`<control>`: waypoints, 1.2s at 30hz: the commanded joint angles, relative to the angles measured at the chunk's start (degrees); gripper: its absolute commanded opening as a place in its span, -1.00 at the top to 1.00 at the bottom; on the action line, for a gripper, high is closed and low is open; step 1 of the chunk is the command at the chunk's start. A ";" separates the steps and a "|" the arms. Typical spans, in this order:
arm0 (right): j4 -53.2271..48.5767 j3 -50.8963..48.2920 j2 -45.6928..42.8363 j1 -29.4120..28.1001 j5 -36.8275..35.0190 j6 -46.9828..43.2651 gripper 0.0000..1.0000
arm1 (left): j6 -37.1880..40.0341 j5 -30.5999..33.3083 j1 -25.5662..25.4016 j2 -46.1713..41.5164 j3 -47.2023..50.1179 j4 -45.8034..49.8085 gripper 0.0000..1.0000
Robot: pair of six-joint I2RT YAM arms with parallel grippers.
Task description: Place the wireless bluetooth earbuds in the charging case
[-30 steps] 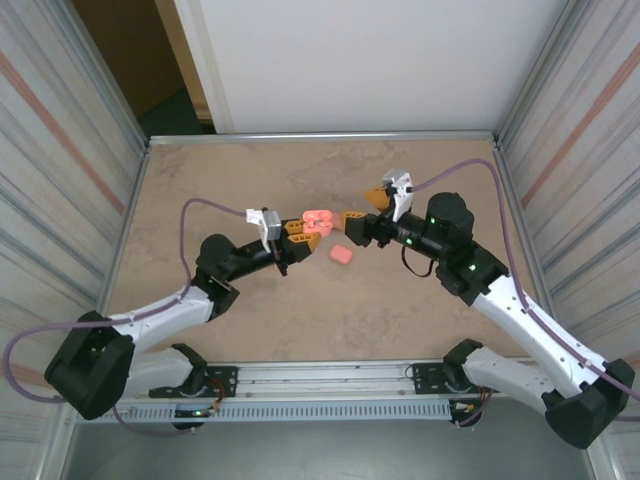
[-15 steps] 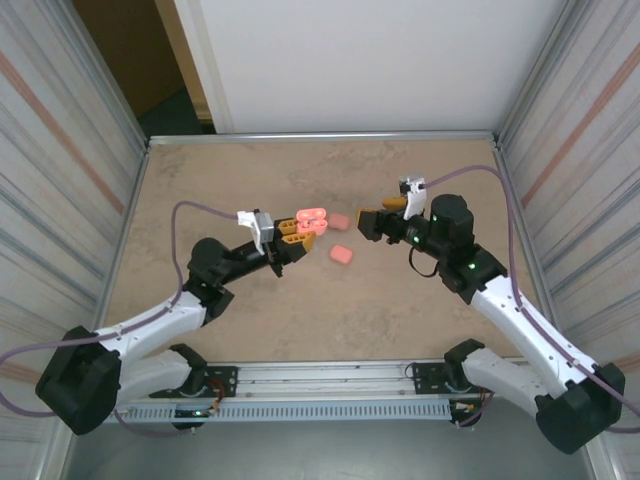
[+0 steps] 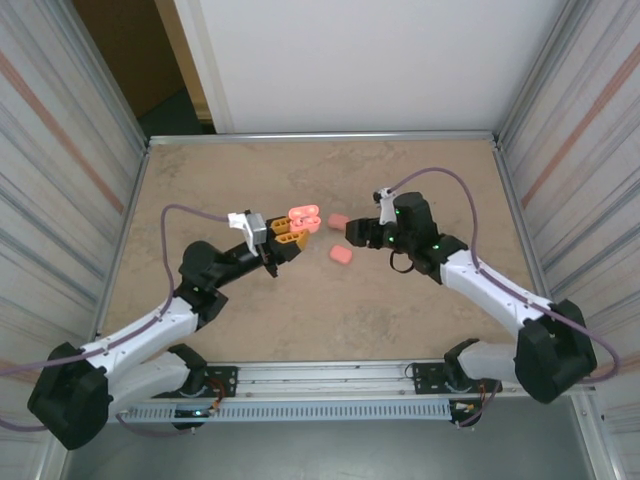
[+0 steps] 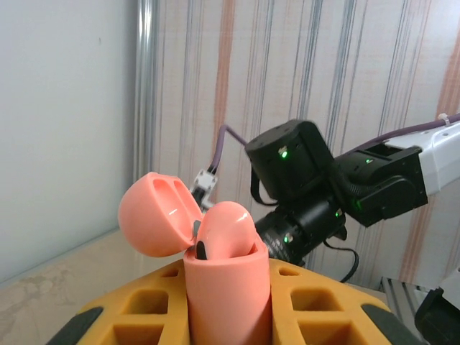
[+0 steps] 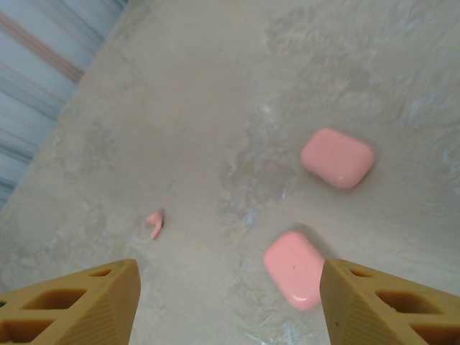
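Beige marbled tabletop (image 3: 300, 300) under the fingers (image 3: 284, 228); white panel wall (image 3: 350, 60) beyond them; striped corrugated walls (image 3: 50, 150) to both sides; dark doorway (image 3: 120, 50) beyond-left.

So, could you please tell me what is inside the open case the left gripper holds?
The flipped-back lid shows two empty hollows. A rounded pink piece, probably an earbud, sticks out of the case body. The wells below it are hidden by the walls.

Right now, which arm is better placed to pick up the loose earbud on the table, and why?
Right. The right fingers stand open above the table, with the earbud lying loose in view below them. The left fingers are shut on the open charging case, so that arm is occupied.
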State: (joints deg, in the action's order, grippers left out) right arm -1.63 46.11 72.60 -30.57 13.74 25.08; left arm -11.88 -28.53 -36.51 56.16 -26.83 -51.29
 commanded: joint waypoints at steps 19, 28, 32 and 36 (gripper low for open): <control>4.80 16.64 27.27 -9.46 6.93 2.45 -0.14 | 3.81 1.36 -0.49 -10.08 0.37 6.81 1.00; 1.58 22.46 35.20 -13.34 4.04 -0.43 -0.13 | 3.75 1.20 -0.49 -10.82 1.00 6.82 1.00; -0.34 25.42 38.16 -14.90 2.65 -1.99 -0.13 | 3.62 0.89 -0.50 -10.91 0.99 6.55 1.00; -3.05 28.34 40.49 -16.68 0.45 -4.36 -0.14 | 3.60 0.85 -0.49 -10.90 0.99 6.55 1.00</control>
State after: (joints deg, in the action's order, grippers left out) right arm -1.26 71.85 111.33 -46.13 16.64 23.81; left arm -8.99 -27.79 -36.51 46.26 -26.30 -43.35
